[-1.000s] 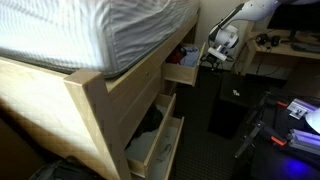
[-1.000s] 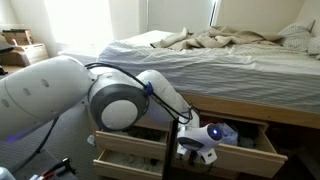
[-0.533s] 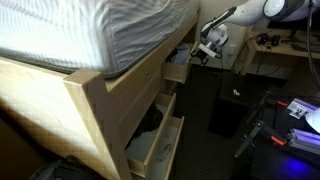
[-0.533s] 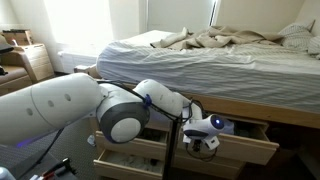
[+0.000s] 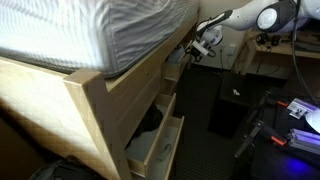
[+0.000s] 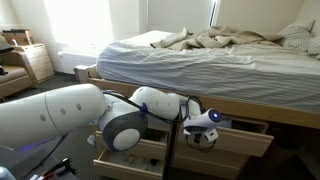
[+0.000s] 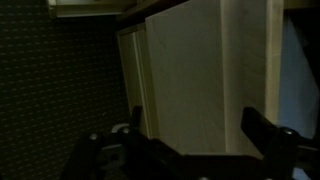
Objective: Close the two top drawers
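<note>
We see the hand at the front of the wider top drawer, near its inner end. That drawer sits part-way out of the bed frame. The narrower top drawer beside it is shut. In the wrist view, the fingers are spread wide and grip nothing, with the pale wood front just ahead.

The glossy white robot arm is built of rounded, bulbous shells. A grey disc-shaped joint cap, ringed in black, sits between 2 shells. The wrist view shows 2 matte black gripper fingers.
</note>
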Motion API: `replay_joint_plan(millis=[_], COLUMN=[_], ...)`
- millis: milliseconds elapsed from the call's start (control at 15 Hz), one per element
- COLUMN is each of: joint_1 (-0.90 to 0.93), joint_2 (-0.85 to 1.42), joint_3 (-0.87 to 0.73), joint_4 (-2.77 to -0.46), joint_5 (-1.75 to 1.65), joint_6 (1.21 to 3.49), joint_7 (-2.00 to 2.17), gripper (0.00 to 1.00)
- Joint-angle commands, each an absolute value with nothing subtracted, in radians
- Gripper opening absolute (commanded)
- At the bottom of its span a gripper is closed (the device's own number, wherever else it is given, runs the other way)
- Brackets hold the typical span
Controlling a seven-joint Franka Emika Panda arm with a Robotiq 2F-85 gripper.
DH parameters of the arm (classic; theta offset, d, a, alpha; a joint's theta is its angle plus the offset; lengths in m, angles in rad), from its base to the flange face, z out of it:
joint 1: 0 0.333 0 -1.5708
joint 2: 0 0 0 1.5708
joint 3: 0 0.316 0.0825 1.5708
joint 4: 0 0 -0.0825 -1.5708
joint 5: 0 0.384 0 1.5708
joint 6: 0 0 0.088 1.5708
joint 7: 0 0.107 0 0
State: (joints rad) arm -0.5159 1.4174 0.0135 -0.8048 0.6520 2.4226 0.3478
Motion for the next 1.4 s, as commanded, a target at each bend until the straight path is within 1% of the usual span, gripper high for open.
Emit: replay_joint_plan(millis=[0,267,533,667,733,933,1067,1200,1333], joint_1=[-0.516,-0.513,-0.464,-0.424,-0.408,-0.389,-0.395,-0.388,-0.403], joint_2=[1.422,1.411,1.383,1.430,1.427,1.428,1.441,1.428,1.425], joint_3=[0.014,-0.027,-0.023,-0.023,-0.029,0.019,0.018,-0.030,-0.024], joint_4=[-0.798,-0.826,-0.855,-0.704,-0.690,-0.605,-0.581,-0.623,-0.663], joint_5=[0.652,0.651,0.635,0.561,0.527,0.471,0.439,0.432,0.447], joint_6=[2.422,2.466,2.519,2.446,2.436,2.349,2.316,2.304,2.343], joint_7=[0.349,0.428,0.350,0.426,0.448,0.489,0.505,0.523,0.499], gripper=[1.00,1.00,1.00,1.00,1.00,1.00,1.00,1.00,1.00])
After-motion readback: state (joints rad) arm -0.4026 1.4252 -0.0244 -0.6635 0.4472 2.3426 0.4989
